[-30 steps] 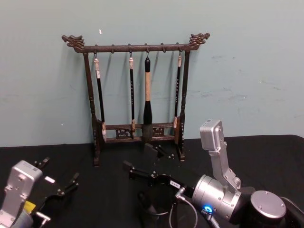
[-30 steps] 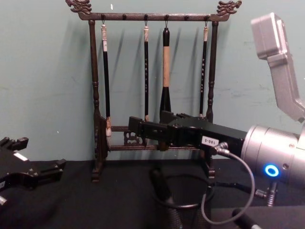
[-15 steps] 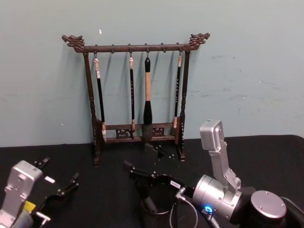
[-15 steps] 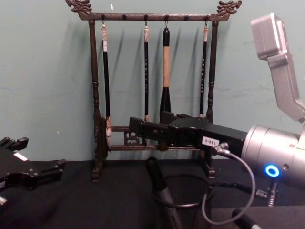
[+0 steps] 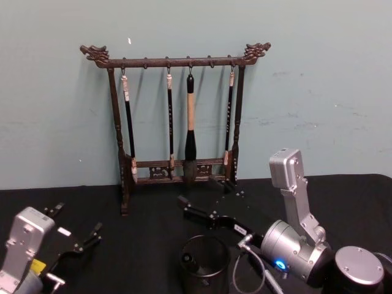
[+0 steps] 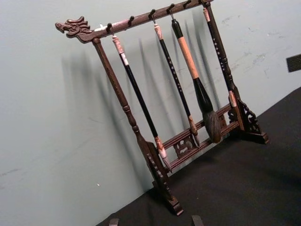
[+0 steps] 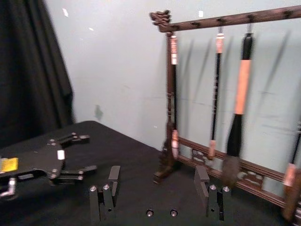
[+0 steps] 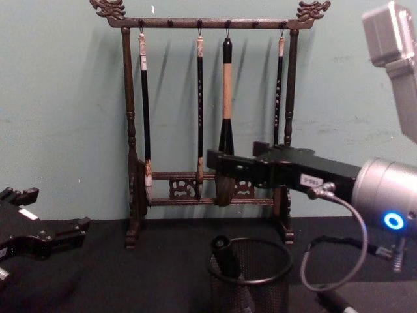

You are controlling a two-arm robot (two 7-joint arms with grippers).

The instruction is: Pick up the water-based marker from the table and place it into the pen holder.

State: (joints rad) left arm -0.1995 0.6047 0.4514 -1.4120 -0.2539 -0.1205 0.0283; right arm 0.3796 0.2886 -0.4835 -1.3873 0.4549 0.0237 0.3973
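The black wire-mesh pen holder stands on the black table in front of me. The dark water-based marker stands inside it, leaning on the left side of the rim, with its cap just above the edge. My right gripper hovers open and empty above and behind the holder, apart from the marker. My left gripper rests open and empty low at the left, also seen in the right wrist view.
A tall dark wooden brush rack hung with several calligraphy brushes stands against the teal wall behind the holder. A grey cable loops from my right arm beside the holder. Black cloth covers the table.
My right gripper has pulled back up and to the right, off the holder. The marker has sunk deeper into the holder and now stands steeper. The left arm has not moved.
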